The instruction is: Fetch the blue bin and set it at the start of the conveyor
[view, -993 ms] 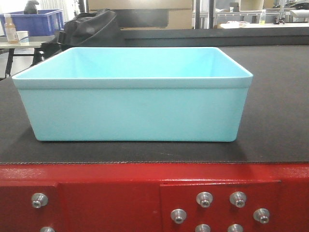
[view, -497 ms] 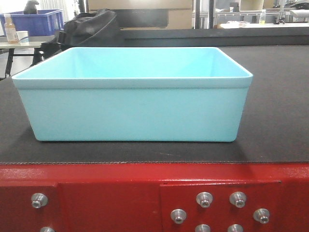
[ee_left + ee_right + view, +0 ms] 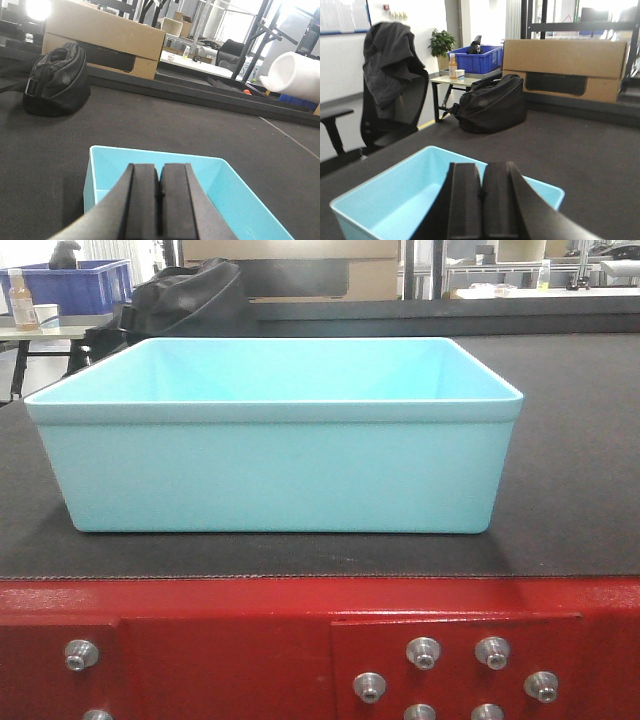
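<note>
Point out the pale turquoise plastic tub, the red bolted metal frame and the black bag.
pale turquoise plastic tub [image 3: 280,475], front view, near side wall.
red bolted metal frame [image 3: 220,650], front view, front face.
black bag [image 3: 492,102], right wrist view, its side.

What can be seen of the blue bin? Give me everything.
The blue bin is a pale turquoise, shallow, wide rectangular tub of smooth plastic, with rounded corners and a thin rolled rim. It looks empty. It stands upright and level on the dark woven belt, near the red frame. Nothing else touches it. Both wrist views look down into it from above.
</note>
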